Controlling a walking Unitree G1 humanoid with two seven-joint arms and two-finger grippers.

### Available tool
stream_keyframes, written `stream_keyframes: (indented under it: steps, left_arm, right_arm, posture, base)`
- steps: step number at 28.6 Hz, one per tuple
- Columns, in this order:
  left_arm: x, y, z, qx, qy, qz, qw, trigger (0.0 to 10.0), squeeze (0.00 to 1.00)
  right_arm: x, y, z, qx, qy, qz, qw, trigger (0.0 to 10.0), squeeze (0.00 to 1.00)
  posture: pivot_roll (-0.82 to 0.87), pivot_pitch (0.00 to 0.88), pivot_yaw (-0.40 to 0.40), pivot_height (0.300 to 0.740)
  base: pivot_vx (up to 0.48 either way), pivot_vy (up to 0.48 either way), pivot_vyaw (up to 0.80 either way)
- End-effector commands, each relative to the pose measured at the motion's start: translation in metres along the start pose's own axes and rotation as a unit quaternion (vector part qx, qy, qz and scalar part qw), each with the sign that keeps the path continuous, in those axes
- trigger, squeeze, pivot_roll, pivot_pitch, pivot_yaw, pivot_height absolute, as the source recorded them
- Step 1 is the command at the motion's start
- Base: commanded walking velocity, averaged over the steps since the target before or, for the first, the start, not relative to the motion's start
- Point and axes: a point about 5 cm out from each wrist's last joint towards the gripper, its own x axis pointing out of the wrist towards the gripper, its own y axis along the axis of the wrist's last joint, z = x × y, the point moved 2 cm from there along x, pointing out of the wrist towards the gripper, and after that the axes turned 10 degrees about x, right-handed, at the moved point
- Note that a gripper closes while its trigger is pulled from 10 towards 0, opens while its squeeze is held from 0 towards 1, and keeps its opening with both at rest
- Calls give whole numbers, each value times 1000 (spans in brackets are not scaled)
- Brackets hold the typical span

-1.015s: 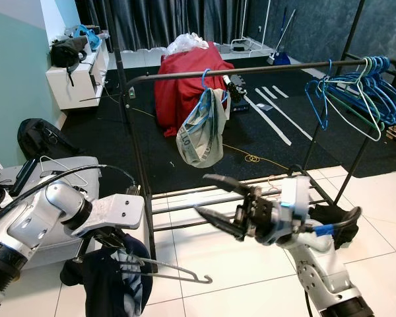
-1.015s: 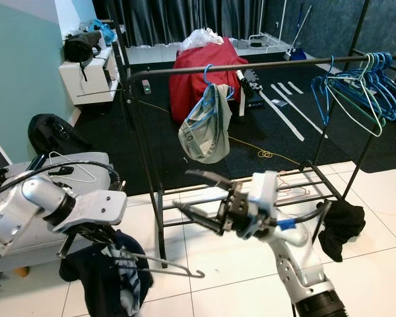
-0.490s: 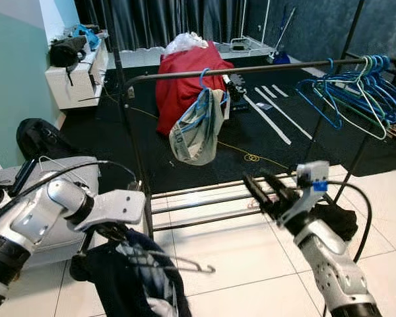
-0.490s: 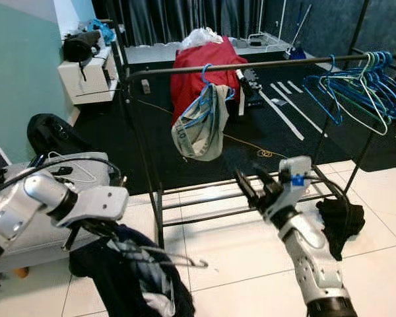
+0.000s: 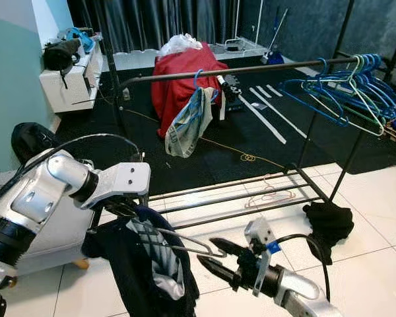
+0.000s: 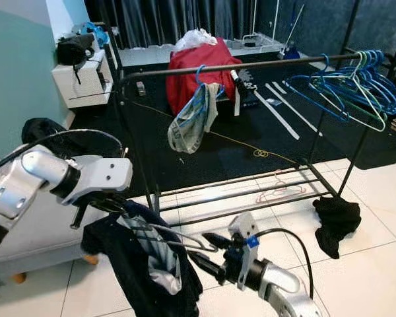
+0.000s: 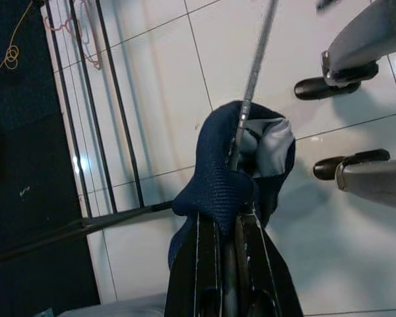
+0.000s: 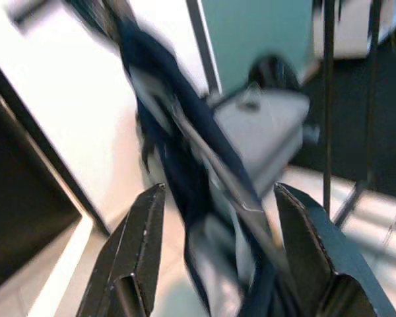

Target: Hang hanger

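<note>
Head eyes look down at the rack (image 5: 237, 69); wrist cameras closely face the garment (image 7: 224, 178).

At twelve o'clock we see a red heap (image 5: 181, 76). Blue hangers (image 5: 346, 89) crowd the rail at two o'clock, and a black cloth (image 5: 328, 221) lies on the tiles at four.
</note>
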Motion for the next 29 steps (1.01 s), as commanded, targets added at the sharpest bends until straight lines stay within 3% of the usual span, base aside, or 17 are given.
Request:
stream_keyframes:
  steps: [1, 2, 3, 9, 15, 17, 20, 21, 22, 23, 24, 29]
  left_arm:
    - [-5, -2, -3, 10, 0, -12, 1000, 0, 0]
    - [-3, -4, -2, 14, -5, -18, 1000, 0, 0]
    - [-1, -5, 0, 17, -13, -21, 1000, 0, 0]
    - [4, -3, 7, 15, -30, -24, 999, 0, 0]
    - [6, 0, 8, 15, -36, -23, 999, 0, 0]
    - [10, 5, 7, 19, -38, -18, 999, 0, 0]
    - [12, 7, 6, 21, -40, -15, 999, 0, 0]
    - [13, 10, 6, 24, -42, -12, 999, 0, 0]
    - [14, 12, 6, 27, -45, -10, 999, 0, 0]
    - [14, 12, 6, 27, -45, -10, 999, 0, 0]
    - [14, 13, 6, 30, -47, -7, 998, 0, 0]
    - [15, 16, 7, 38, -51, -7, 998, 0, 0]
  right_arm:
    - [6, 19, -7, -2, 21, 51, 998, 10000, 102]
    - [10, 36, -9, -9, 24, 82, 996, 10000, 141]
    - [15, 52, -13, -20, 37, 104, 994, 10000, 0]
    - [24, 80, -21, -63, 63, 124, 988, 10000, 0]
    - [28, 82, -23, -65, 88, 99, 989, 10000, 0]
    - [29, 63, -27, -47, 144, 17, 988, 10000, 0]
    - [28, 57, -28, -36, 165, -7, 986, 10000, 0]
    - [28, 56, -28, -23, 178, -9, 984, 10000, 122]
    - [28, 56, -29, -15, 189, -15, 982, 10000, 690]
    - [28, 56, -29, -15, 189, -15, 982, 10000, 690]
    - [27, 56, -28, -12, 194, -24, 981, 10000, 984]
    - [26, 56, -22, -34, 186, -61, 980, 10000, 1000]
  posture:
    - [-65, 41, 57, 740]
    - [-67, 39, 57, 740]
    - [-67, 36, 55, 740]
    - [-66, 26, 50, 740]
    - [-66, 22, 46, 740]
    - [-66, 20, 41, 740]
    - [-67, 19, 42, 740]
    - [-67, 16, 43, 740]
    - [-66, 14, 41, 740]
    - [-66, 14, 41, 740]
    - [-66, 12, 37, 740]
    - [-67, 8, 31, 740]
  base:
    - [0, 0, 0]
    - [0, 0, 0]
    - [0, 0, 0]
    - [0, 0, 0]
    - [0, 0, 0]
    - [0, 0, 0]
    - [0, 0, 0]
    - [0, 0, 0]
    - [0, 0, 0]
    - [0, 0, 0]
    - [0, 0, 0]
    - [0, 0, 0]
